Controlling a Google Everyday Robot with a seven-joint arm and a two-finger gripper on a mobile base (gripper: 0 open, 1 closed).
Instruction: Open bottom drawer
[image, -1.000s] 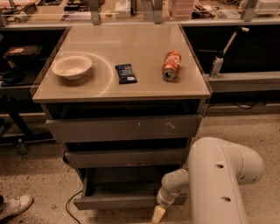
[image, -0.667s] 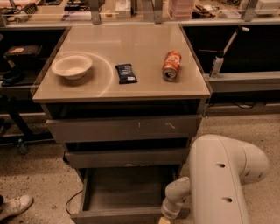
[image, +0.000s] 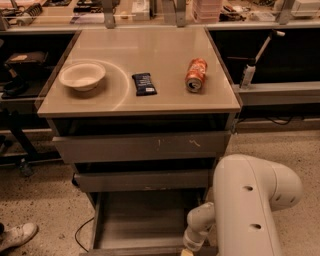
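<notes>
The bottom drawer (image: 144, 218) is the lowest of the cabinet's three grey fronts. It stands pulled out toward me, and its shallow grey tray shows bare inside. Its front edge (image: 135, 251) lies at the bottom edge of the view. My gripper (image: 187, 251) is at the right end of that front edge, mostly cut off by the frame's bottom. The white wrist (image: 199, 229) and the thick white arm (image: 250, 205) rise behind it, to the right of the drawer.
The middle front (image: 142, 180) and the scratched top front (image: 142, 146) are slightly out. On the tan cabinet top (image: 145, 50) are a cream bowl (image: 82, 76), a dark snack bar (image: 144, 83) and an orange can (image: 196, 75). A white shoe (image: 17, 235) and a cable (image: 80, 235) lie at lower left.
The bottom drawer has slid further out toward me, showing more of its tray. My gripper and wrist have moved down toward the frame's bottom edge with it.
</notes>
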